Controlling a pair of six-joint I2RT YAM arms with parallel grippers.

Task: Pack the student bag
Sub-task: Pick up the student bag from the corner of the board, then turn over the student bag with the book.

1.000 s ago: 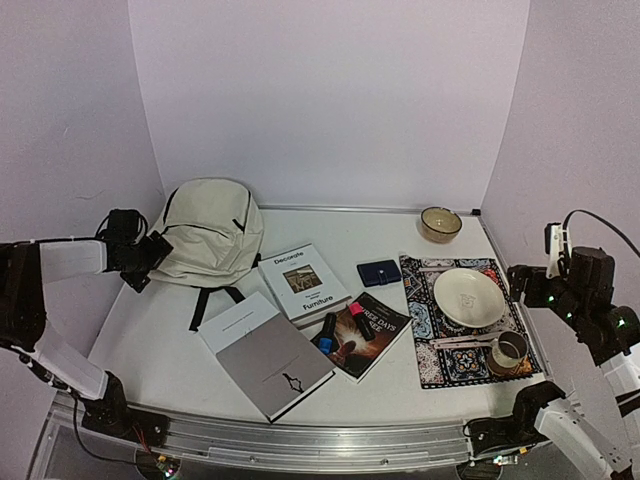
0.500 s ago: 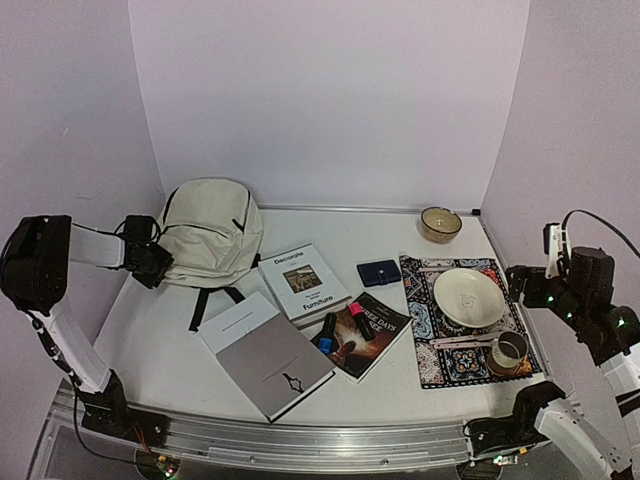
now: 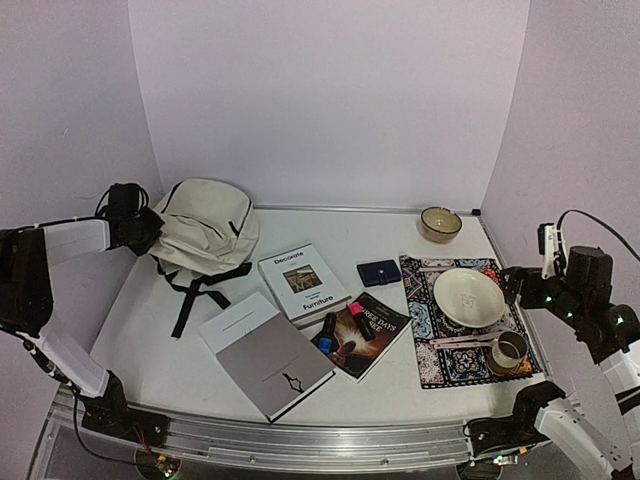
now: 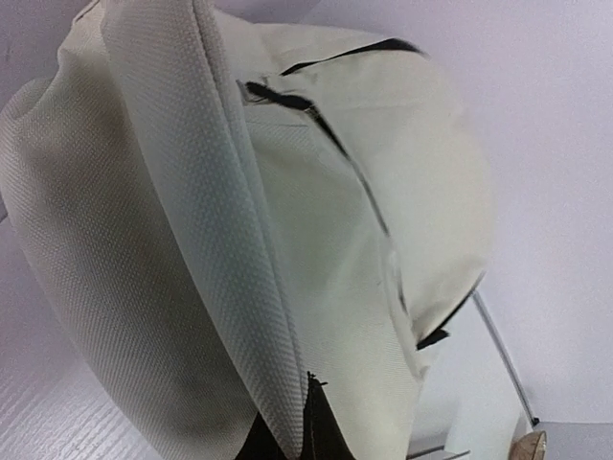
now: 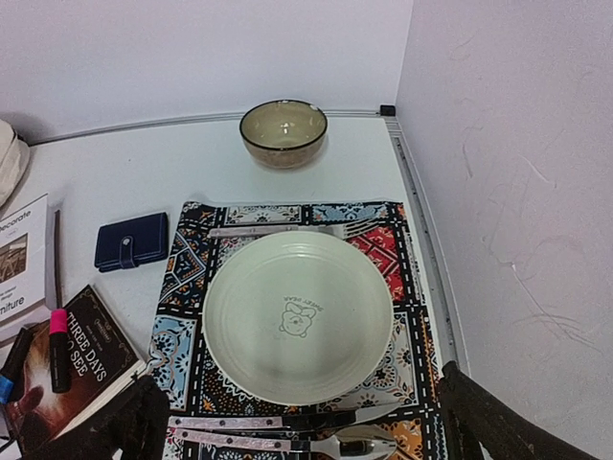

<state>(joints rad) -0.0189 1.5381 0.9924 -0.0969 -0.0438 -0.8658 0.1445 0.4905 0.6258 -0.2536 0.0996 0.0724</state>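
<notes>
- Left claw (image 3: 148, 230) is clamped shut on the left edge of your student bag (image 3: 208, 222), with a fold of cream fabric pinched in it.
- Your bag sits at the far left of the desk (image 3: 150, 330), its black straps trailing toward the near edge.
- Your right claw (image 3: 514, 284) stands wide, holding nothing, just right of the plate (image 3: 468, 296) on the patterned mat (image 3: 425, 330).
</notes>
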